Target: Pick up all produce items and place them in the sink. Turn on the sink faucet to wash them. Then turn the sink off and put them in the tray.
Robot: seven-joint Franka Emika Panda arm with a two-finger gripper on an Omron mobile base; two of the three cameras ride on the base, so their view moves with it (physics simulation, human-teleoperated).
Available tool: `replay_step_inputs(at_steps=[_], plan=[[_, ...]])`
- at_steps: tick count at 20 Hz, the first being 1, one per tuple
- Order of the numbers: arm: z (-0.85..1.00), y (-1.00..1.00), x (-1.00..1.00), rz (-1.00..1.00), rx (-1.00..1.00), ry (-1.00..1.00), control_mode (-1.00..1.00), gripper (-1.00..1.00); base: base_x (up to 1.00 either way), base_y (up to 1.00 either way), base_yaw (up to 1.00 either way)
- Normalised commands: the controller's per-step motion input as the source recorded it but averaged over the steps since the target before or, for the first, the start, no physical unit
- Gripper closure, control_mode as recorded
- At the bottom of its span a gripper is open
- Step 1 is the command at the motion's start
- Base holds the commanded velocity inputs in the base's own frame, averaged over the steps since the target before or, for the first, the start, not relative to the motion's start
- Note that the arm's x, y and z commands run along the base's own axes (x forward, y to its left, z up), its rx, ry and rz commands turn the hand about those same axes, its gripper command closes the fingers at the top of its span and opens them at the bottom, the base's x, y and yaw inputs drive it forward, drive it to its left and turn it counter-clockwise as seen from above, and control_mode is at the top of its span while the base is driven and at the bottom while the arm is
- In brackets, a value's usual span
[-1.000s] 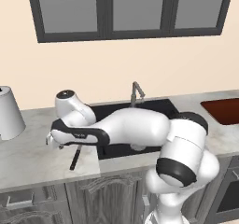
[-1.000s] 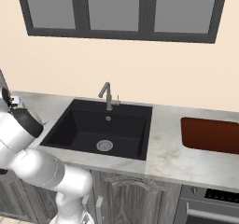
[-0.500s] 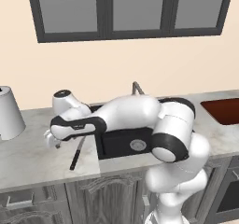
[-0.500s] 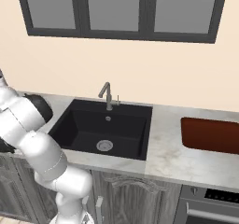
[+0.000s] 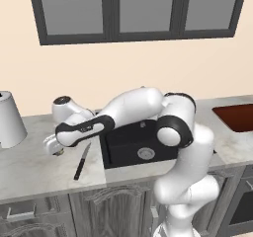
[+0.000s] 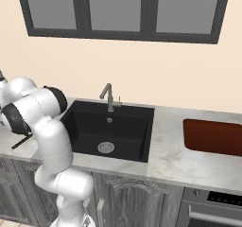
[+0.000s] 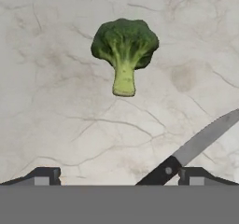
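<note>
In the hand view a green broccoli floret (image 7: 123, 50) lies on the marble counter, stem pointing toward me. My gripper (image 7: 119, 176) hovers over it, open, its two fingertips (image 7: 44, 175) far apart with nothing between them. In the left base view the gripper (image 5: 52, 145) hangs low over the counter left of the black sink (image 5: 123, 147). The sink (image 6: 90, 126) has a silver drain, and the metal faucet (image 6: 108, 96) stands behind it. The reddish-brown tray (image 6: 212, 136) rests on the counter at the far right; the tray (image 5: 238, 116) shows from the other side too.
A black-handled knife (image 7: 196, 148) lies on the counter close to my right fingertip, between the broccoli and the sink; the knife (image 5: 81, 161) is seen from the base too. A white cylinder (image 5: 10, 120) stands at the far left. A glass-doored cabinet is above the counter.
The arm's elbow and upper links have risen and swung left over the sink, while the hand has stayed nearly in place over the counter. The jaws are still wide.
</note>
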Motion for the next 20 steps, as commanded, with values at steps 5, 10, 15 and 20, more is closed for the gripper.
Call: replay_step_inputs(at_steps=[5, 10, 15, 20], plan=[[-0.15, 0.22, 0.21, -0.02, 0.0, 0.0, -1.0, -1.0, 0.0, 0.0, 0.0], [-0.05, 0.09, 0.15, -0.04, 0.0, 0.0, -1.0, -1.0, 0.0, 0.0, 0.0], [-0.02, 0.0, 0.13, -0.04, 0.0, 0.0, -1.0, -1.0, 0.0, 0.0, 0.0], [-0.09, 0.0, 0.15, -0.03, 0.0, 0.0, -1.0, -1.0, 0.0, 0.0, 0.0]])
